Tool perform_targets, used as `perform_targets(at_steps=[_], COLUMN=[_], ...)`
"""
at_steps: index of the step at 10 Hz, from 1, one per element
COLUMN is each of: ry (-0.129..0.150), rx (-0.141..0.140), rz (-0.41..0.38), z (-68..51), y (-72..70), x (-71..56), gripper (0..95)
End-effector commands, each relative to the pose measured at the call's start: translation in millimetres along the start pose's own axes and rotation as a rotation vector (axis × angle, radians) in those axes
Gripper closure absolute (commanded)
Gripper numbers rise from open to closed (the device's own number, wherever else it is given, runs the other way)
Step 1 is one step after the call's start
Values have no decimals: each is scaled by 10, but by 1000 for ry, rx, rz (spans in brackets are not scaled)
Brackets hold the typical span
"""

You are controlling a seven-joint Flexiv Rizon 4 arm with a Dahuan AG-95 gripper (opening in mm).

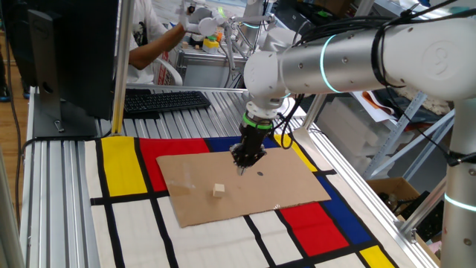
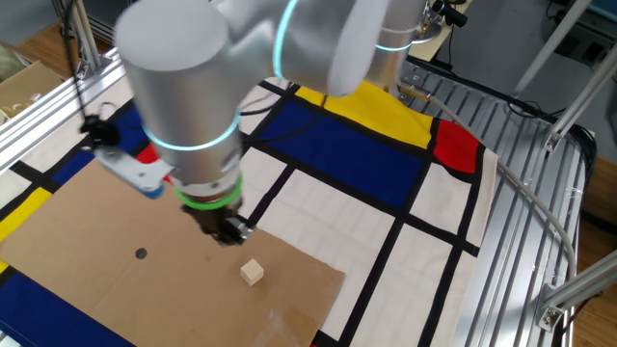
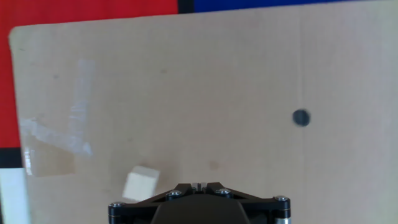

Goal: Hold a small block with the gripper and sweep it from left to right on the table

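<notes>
The small block [image 1: 218, 191] is a pale beige cube lying loose on a brown cardboard sheet [image 1: 282, 190] that covers part of the table [image 1: 123, 167]. The gripper [image 1: 242, 166] hangs over the cardboard with its black fingers pressed together and nothing between them. It is behind and to the right of the block in this view, clearly apart from it. In the other fixed view the block [image 2: 252, 273] lies just below and right of the gripper [image 2: 231, 234]. In the hand view the block [image 3: 140, 183] sits left of the gripper [image 3: 199, 185].
A small dark dot [image 3: 301, 117] marks the cardboard to the right of the gripper. Clear tape [image 3: 56, 140] sticks near the sheet's left edge. A black keyboard [image 1: 160, 100] and a monitor [image 1: 67, 52] stand at the back, where a person [image 1: 149, 41] reaches in.
</notes>
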State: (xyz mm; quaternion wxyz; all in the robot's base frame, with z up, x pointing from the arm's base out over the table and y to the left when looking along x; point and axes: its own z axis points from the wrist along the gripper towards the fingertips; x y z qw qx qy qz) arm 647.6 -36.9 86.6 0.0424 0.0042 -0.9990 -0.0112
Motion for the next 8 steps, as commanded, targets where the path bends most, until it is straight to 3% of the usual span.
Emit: perform_targets(at_steps=[1, 3, 8], ry=[-6, -12, -11], rx=[-10, -16, -17], rz=[-15, -33, -43], z=[10, 32, 41], y=[-152, -249, -285], x=[-44, -79, -87], gripper=[950, 950, 950])
